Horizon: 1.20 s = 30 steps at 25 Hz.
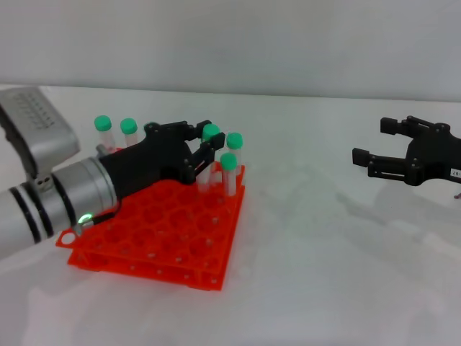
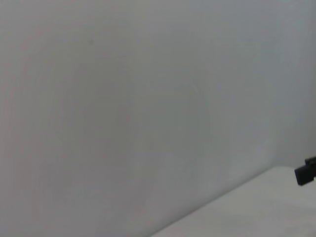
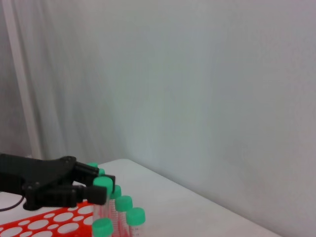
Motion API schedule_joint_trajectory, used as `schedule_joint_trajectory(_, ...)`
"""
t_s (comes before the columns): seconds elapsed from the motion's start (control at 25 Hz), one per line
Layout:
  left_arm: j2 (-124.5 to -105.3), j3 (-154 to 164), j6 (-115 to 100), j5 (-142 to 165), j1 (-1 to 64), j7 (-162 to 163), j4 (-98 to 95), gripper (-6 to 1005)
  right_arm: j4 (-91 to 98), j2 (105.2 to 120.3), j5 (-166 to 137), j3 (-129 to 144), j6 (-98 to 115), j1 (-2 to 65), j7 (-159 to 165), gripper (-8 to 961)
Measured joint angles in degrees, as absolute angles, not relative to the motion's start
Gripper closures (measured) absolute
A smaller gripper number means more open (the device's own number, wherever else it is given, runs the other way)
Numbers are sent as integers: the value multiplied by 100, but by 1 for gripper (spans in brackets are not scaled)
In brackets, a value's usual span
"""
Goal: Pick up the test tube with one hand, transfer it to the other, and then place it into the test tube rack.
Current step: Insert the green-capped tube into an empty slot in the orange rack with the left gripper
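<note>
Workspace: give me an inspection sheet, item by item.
Surface: white table, bare around the rack.
Job's things: orange-red test tube rack; green-capped test tube at the left hand's fingertips over the rack's second row from the back.
Clutter: several more green-capped tubes standing in the rack.
Hands: left hand closed on the test tube; right hand open, empty, off to the rack's right above the table.
Cables: a thin black one at the left gripper.
Surroundings: plain pale wall.

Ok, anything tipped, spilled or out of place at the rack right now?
Nothing stands out. The test tube rack sits flat, its green-capped tubes upright. The left gripper holds the test tube at the rack's second row from the back; the right gripper hovers apart, empty.
</note>
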State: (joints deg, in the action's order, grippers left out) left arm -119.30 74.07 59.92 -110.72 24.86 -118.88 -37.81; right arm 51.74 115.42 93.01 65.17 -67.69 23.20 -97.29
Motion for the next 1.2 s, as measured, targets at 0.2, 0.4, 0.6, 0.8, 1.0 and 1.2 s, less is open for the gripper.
schedule_joint_trajectory(0.2,-11931,7408,6121,-11233,2308,-12084,-3799,732,5162,11540,9301,6522,-6769,2320,-9729,77)
schedule_joint_trajectory(0.4,-11942,7409,6149,-11236,2247,-12157,-3736,730,5159,11539,9299,6518,-6800,2309,-9724,77)
schedule_joint_trajectory(0.6,-11945,7409,6160,-11238,2243,-12221,-3664,731,5159,11539,9298,6512,-6803,2294,-9718,77)
schedule_joint_trajectory(0.8,-11945,7409,6162,-11259,2241,-12287,-3630,732,5158,11540,9298,6504,-6805,2289,-9716,77)
schedule_joint_trajectory(1.0,-11944,7385,6121,-11401,2241,-12258,-3599,727,5116,11540,9298,6511,-6800,2313,-9713,77)
schedule_joint_trajectory(1.2,-11931,7384,6105,-11548,2241,-12266,-3532,678,5115,11547,9300,6513,-6792,2322,-9705,77)
